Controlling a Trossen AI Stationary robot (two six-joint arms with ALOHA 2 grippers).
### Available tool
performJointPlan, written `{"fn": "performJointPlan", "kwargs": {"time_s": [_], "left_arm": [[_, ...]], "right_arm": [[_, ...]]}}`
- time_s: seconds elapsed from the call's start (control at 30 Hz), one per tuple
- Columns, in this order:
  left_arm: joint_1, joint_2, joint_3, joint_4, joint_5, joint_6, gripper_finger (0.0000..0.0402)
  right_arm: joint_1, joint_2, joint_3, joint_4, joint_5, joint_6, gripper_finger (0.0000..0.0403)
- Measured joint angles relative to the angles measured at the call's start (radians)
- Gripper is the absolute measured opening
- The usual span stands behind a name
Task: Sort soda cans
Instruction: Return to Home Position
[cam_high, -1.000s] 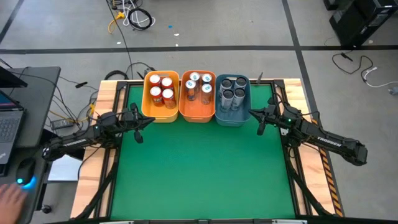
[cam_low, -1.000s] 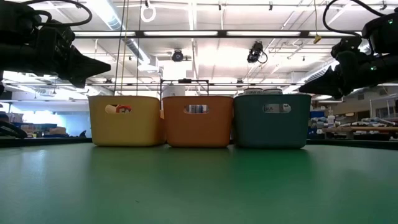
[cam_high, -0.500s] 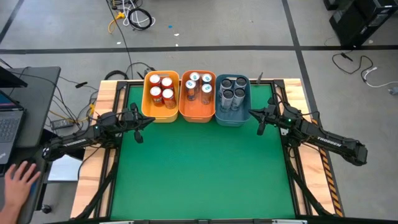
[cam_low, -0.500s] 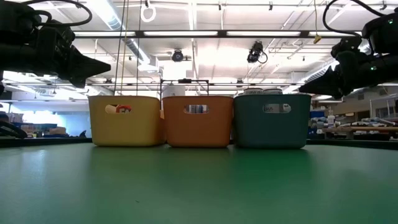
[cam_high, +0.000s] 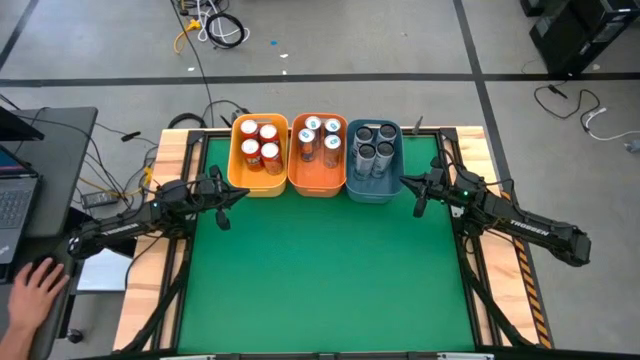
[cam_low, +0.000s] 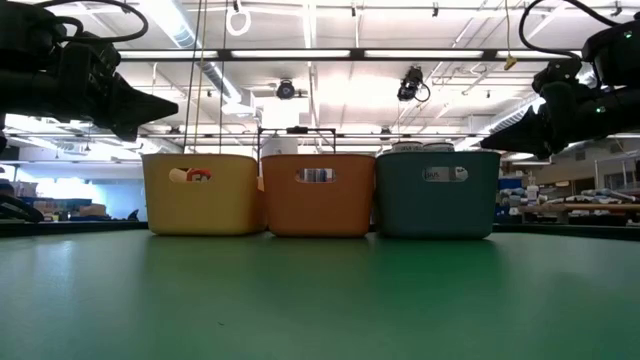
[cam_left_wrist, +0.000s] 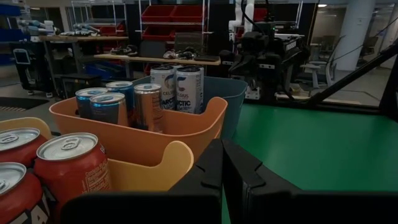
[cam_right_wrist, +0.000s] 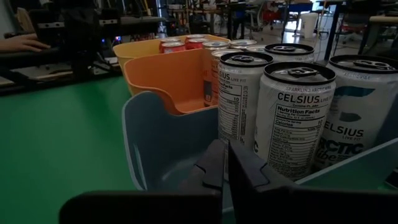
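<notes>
The soda cans stand upright in three bins at the table's far edge. The red cans (cam_high: 259, 143) (cam_left_wrist: 68, 165) are in the yellow bin (cam_high: 236, 176). The blue and silver cans (cam_high: 320, 138) (cam_left_wrist: 112, 104) are in the orange bin (cam_high: 318, 188). The white cans with blue marks (cam_high: 374, 146) (cam_right_wrist: 292, 118) are in the blue bin (cam_high: 376, 196). My left gripper (cam_high: 232, 196) (cam_left_wrist: 222, 168) hovers shut at the yellow bin's near left corner. My right gripper (cam_high: 408, 185) (cam_right_wrist: 227, 165) hovers shut at the blue bin's near right corner. Neither touches a bin or a can.
The green mat (cam_high: 320, 270) spreads in front of the bins with no object on it. Wooden rails run along the table's left and right sides. A person's hand (cam_high: 35, 290) rests on a side desk beyond the table's left edge, next to a laptop.
Both arms, the bins and the cans have kept still. The person's hand on the side desk has moved a little toward the far side.
</notes>
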Motion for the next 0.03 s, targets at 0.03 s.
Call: {"fn": "performJointPlan", "kwargs": {"time_s": [0.03], "left_arm": [[0.0, 0.0, 0.0, 0.0, 0.0, 0.0, 0.0004]], "right_arm": [[0.0, 0.0, 0.0, 0.0, 0.0, 0.0, 0.0011]]}}
